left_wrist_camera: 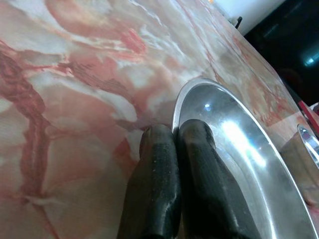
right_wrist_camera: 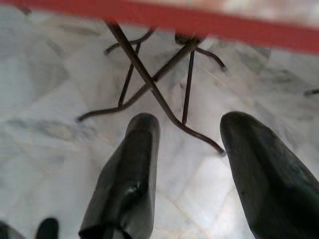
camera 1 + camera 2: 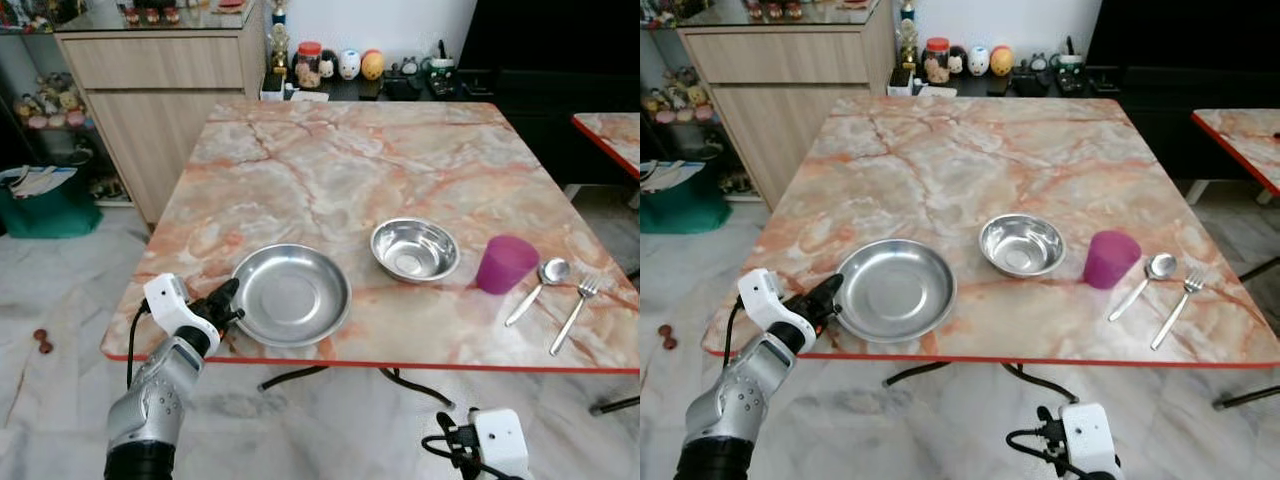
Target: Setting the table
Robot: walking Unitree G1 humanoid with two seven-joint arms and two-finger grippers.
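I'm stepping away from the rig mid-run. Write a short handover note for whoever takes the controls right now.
Left gripper: shut on the left rim of the steel plate, at the table's near edge.
Right gripper: open, moving, below the table edge, above the floor.
On the table, left to right: plate, steel bowl, purple cup, spoon, fork.
Done: all five pieces are on the table.
Left: release or finish positioning the plate; whether the layout is final is unclear.

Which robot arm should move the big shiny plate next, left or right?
Left, most likely. The left gripper is already at the plate, its jaws closed on the rim. The right gripper hangs low under the table edge, jaws open, pointing at the floor.
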